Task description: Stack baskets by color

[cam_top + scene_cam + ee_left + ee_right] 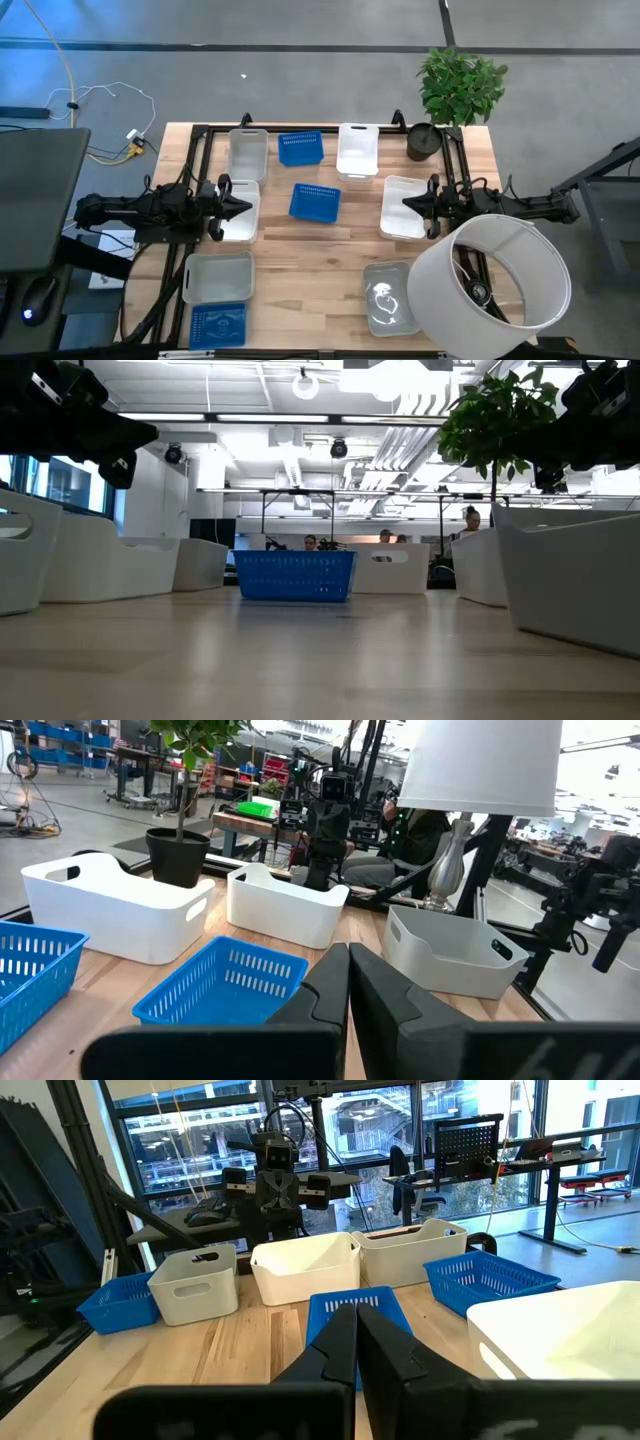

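overhead, a wooden bench (320, 250) carries baskets scattered singly, apparently the unsorted start, since none are nested. a blue basket (315, 201) sits mid-bench, upright, mouth up, long axis roughly across the bench, slightly skewed. the left gripper (240, 206) hovers over a white basket (238, 222) near the left edge, fingers pressed together, empty. the right gripper (410, 203) mirrors it near the right edge, also closed, empty.
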Robot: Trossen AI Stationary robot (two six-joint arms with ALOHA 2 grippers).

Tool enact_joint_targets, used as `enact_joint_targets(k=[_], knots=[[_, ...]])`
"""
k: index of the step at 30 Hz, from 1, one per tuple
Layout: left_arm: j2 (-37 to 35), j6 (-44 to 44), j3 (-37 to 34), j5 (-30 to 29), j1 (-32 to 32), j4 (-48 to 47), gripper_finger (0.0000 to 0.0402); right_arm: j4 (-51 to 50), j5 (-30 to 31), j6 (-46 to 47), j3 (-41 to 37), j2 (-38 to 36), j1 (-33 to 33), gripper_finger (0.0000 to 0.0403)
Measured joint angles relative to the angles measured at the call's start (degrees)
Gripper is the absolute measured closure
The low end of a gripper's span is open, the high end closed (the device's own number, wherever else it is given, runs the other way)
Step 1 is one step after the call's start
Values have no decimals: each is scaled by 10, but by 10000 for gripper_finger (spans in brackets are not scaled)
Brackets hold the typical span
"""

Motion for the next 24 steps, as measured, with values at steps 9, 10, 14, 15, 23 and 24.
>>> enact_joint_targets(k=[9,10,14,15,23,24], knots=[[0,0,0,0,0,0,402,0,0,0,0,0,0,403],[0,0,0,0,0,0,401,0,0,0,0,0,0,403],[0,0,0,0,0,0,402,0,0,0,0,0,0,403],[0,0,0,0,0,0,401,0,0,0,0,0,0,403],[0,0,0,0,0,0,402,0,0,0,0,0,0,403],[0,0,0,0,0,0,402,0,0,0,0,0,0,403]])
